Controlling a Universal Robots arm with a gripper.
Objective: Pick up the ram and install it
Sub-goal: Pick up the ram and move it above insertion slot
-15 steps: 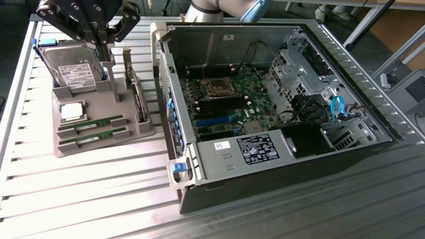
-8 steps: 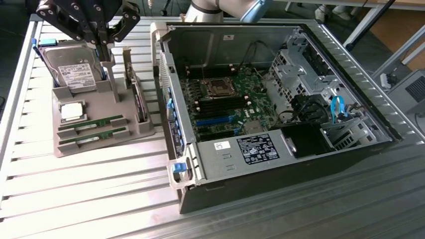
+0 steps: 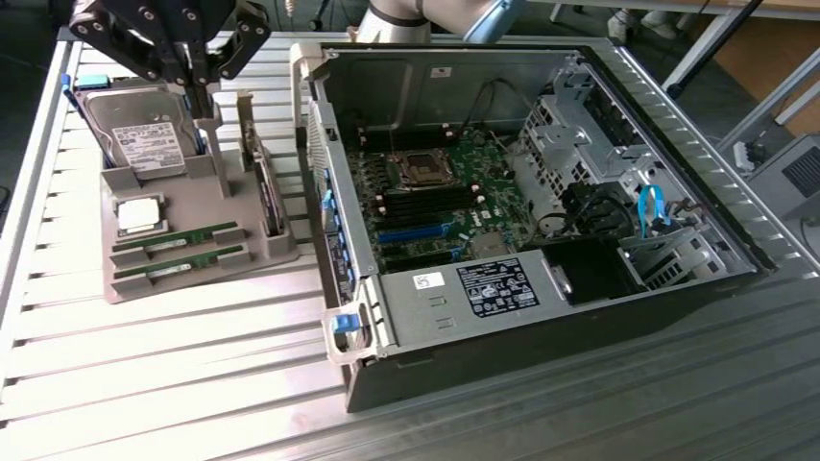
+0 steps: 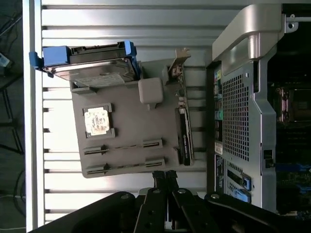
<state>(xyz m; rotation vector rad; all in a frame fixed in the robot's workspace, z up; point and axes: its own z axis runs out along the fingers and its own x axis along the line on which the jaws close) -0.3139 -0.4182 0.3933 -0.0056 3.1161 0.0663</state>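
Two ram sticks, thin green boards with pale labels, lie side by side in slots of a grey holder tray on the exterior view's left. In the wrist view the ram appears edge-on in the tray. My gripper hangs high above the tray's near part, by the upright card. Its black fingertips stand pressed together with nothing between them, well clear of the sticks.
An open computer case lies on the exterior view's right, its motherboard showing black slots and blue slots. The tray also holds a hard drive, a silver processor chip and an upright card. A slatted metal table lies underneath.
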